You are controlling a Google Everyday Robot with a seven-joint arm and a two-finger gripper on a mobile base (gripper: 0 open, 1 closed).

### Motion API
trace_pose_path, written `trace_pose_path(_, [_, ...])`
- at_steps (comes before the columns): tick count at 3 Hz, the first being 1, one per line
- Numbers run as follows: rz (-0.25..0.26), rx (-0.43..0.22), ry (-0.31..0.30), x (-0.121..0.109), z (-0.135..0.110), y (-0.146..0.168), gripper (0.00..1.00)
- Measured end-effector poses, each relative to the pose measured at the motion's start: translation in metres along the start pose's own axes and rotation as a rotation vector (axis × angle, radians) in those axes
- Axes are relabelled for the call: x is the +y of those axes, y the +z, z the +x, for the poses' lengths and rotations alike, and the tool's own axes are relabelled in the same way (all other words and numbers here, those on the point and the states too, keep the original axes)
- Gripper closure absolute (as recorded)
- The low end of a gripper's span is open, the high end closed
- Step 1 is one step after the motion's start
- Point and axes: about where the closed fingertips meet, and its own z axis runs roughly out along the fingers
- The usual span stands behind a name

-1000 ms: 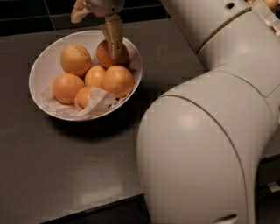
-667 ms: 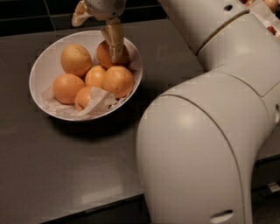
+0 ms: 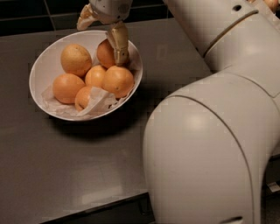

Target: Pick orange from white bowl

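The white bowl (image 3: 43, 65) stands on the dark table and holds several oranges on crumpled white paper. The deep reddish orange (image 3: 105, 53) lies at the bowl's back right. My gripper (image 3: 101, 41) reaches down from the top edge over this orange. It is open: one tan finger (image 3: 119, 43) lies against the orange's right side, the other (image 3: 85, 19) sits higher at the bowl's far rim. The orange rests in the bowl among the others. A paler dimpled orange (image 3: 75, 59) lies to its left.
My large white arm (image 3: 205, 144) fills the right half of the view and hides the table there. The dark table (image 3: 65, 166) has its front edge at the bottom. A dark tiled wall (image 3: 35, 13) runs behind the bowl.
The gripper has shifted slightly right and down, so the near finger now lies on the orange's right side instead of across its middle. The bowl and oranges have not moved.
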Motion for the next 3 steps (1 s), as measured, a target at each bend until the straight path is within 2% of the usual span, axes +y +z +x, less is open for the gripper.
trace_pose_path(3, [-0.031,-0.007,0.023,0.0055,0.0075,0.0092,0.13])
